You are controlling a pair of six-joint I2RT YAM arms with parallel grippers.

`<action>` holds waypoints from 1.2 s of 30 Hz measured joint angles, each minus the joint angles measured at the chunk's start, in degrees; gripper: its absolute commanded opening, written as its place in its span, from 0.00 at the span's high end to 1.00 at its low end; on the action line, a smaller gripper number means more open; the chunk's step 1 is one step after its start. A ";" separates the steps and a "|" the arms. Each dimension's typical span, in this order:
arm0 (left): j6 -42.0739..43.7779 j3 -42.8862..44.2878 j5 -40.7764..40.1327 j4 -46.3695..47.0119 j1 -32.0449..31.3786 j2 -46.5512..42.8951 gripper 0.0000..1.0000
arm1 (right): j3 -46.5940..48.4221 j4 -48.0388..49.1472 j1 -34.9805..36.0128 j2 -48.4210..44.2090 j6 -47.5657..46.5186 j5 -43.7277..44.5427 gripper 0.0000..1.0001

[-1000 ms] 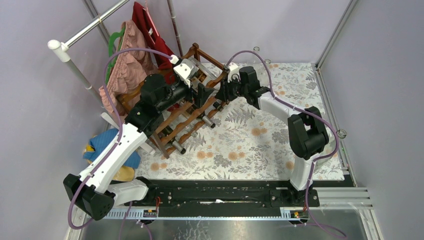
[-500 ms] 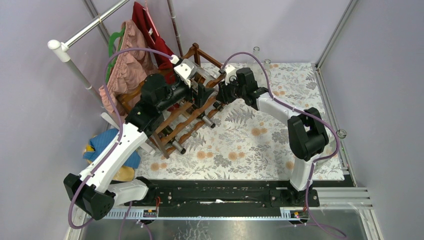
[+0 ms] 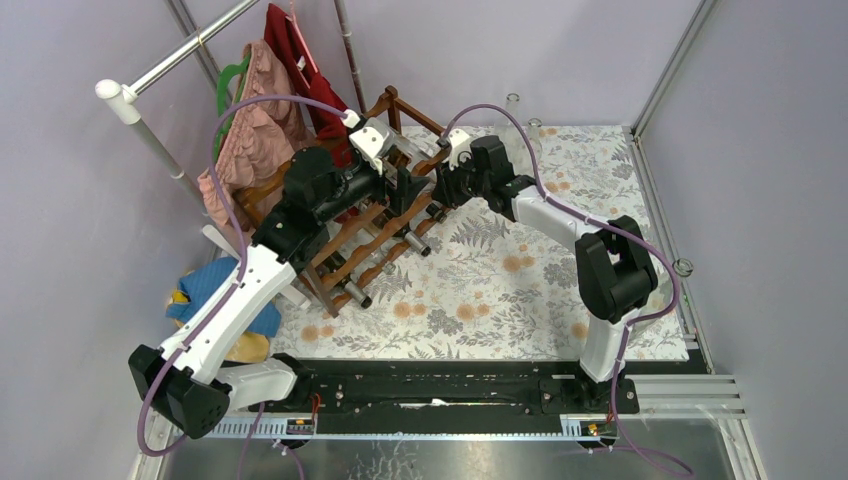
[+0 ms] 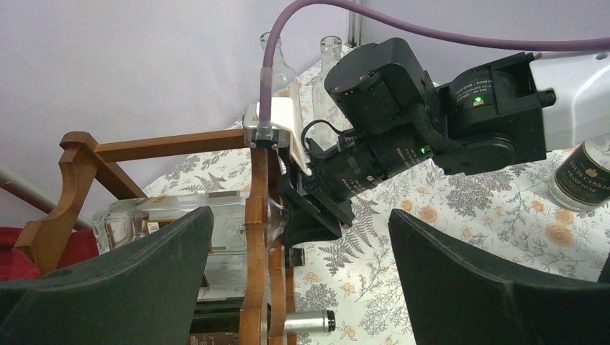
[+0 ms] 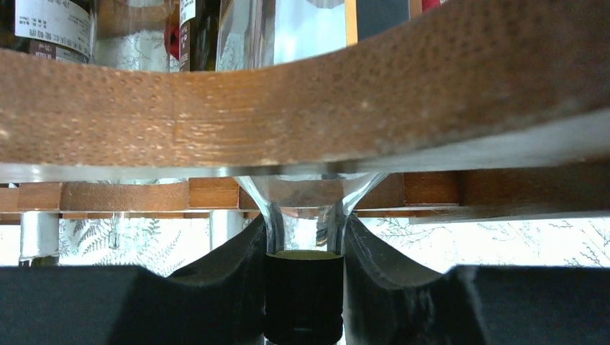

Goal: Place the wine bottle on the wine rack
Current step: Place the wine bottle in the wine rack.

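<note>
The wine rack, dark reddish-brown wood with scalloped rails, stands at the back left of the flowered mat. A clear glass wine bottle lies in its top tier, neck pointing right across the front rail. My right gripper is shut on that bottle's neck just above the dark cap, and it sits tight against the rack's right side. My left gripper hangs wide open above the rack's front rail, a finger on each side and nothing between them.
Lower tiers hold other bottles, one with a silver cap. A labelled bottle stands on the mat at the right, and two empty glass bottles stand by the back wall. Garments on a rail hang left of the rack.
The right arm has moved a little left toward the rack with the bottle neck in its grip. The left arm has barely moved.
</note>
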 measured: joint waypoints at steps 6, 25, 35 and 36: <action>0.00 0.00 -0.02 0.00 0.00 0.13 0.01 | -1.11 1.62 0.04 -0.42 2.78 0.74 1.00; 0.24 0.00 -1.27 -0.13 0.00 0.87 0.01 | -3.52 8.50 0.48 -2.84 6.56 -2.03 1.00; 0.48 0.00 -1.42 -0.22 0.00 1.36 0.01 | -5.68 15.74 0.72 -3.93 8.44 -1.18 1.00; 0.50 0.00 -1.44 -0.22 0.00 1.40 0.01 | -6.14 16.63 0.72 -3.93 8.59 -0.85 1.00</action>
